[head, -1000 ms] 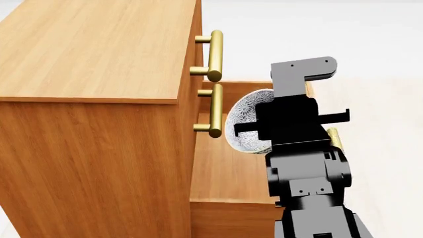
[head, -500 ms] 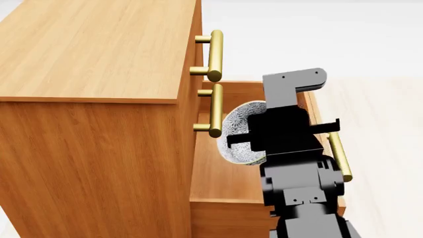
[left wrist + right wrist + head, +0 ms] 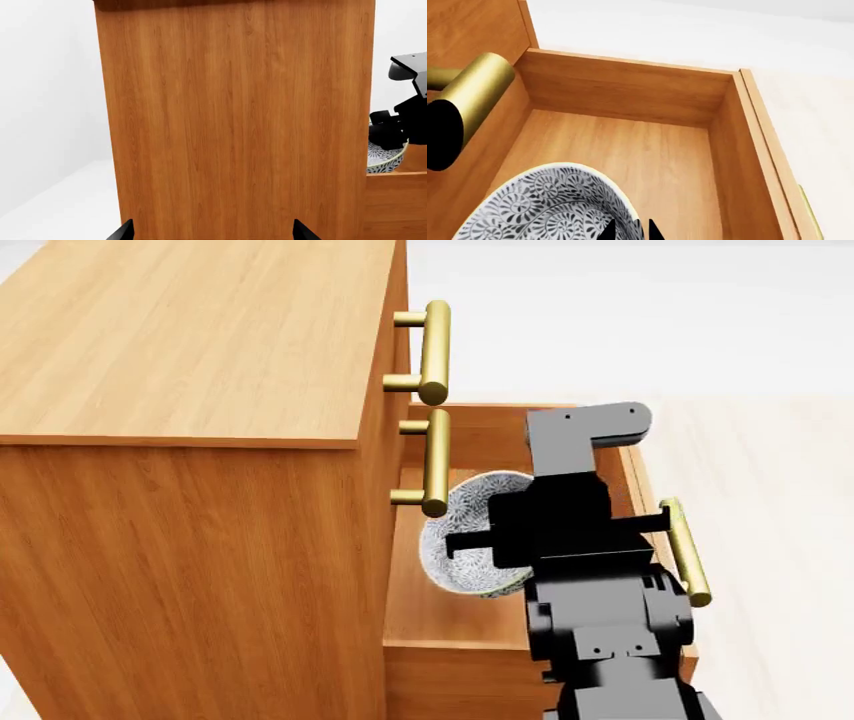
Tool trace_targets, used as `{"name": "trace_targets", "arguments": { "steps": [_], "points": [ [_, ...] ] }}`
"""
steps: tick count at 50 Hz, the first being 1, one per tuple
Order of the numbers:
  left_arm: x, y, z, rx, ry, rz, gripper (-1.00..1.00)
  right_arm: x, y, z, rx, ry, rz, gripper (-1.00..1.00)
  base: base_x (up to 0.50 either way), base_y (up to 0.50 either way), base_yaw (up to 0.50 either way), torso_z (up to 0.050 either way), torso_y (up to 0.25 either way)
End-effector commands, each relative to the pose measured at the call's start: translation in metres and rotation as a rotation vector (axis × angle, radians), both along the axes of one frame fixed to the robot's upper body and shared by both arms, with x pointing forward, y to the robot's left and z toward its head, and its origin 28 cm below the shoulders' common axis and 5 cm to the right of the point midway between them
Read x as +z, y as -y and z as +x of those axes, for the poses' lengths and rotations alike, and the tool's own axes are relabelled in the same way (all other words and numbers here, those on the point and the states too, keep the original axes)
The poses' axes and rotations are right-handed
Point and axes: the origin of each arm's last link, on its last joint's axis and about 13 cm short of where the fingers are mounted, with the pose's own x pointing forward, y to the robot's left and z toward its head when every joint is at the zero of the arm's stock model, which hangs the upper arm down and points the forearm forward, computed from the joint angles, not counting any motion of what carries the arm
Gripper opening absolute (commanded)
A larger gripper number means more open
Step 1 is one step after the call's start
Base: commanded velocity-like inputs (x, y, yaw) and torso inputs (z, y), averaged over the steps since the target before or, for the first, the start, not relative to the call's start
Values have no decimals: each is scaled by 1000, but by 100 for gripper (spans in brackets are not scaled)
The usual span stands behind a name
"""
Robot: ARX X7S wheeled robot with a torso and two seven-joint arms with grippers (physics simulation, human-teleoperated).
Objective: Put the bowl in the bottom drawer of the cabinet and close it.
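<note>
Your right fingers pinch the bowl tilted over the open bottom drawer, ready for lowering; left fingers spread beside the cabinet.

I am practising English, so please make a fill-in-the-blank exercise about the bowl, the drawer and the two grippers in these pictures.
1. The right gripper holds the ____ by its rim.
2. The bowl hangs over the open ____ drawer of the cabinet.
3. The drawer handles are ____-coloured bars.
4. The left gripper faces the cabinet's plain wooden ____.

Missing words: bowl; bottom; brass; side
</note>
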Motion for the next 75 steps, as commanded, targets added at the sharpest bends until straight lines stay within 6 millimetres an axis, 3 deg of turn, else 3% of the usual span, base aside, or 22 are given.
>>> {"name": "trace_targets", "arguments": {
  "steps": [1, 38, 51, 52, 67, 75],
  "points": [
    [0, 0, -1, 0, 1, -1, 100, -1, 1, -1, 18, -26, 36, -100, 0, 0, 0, 0, 0],
    [1, 0, 0, 2, 2, -3, 100, -12, 1, -7, 35, -97, 177, -100, 0, 0, 0, 0, 0],
    [1, 0, 0, 2, 2, -4, 100, -16, 0, -7, 61, -72, 150, -100, 0, 0, 0, 0, 1],
    [1, 0, 0, 2, 2, -3, 100, -17, 0, -8, 57, -81, 157, 100, 0, 0, 0, 0, 0],
    [0, 0, 0, 3, 2, -4, 100, -16, 2, -4, 60, 4, 60, 100, 0, 0, 0, 0, 0],
    [0, 0, 0, 3, 2, -2, 100, -6, 6, 2, 6, 165, -102, 100, 0, 0, 0, 0, 0]
  ]
}}
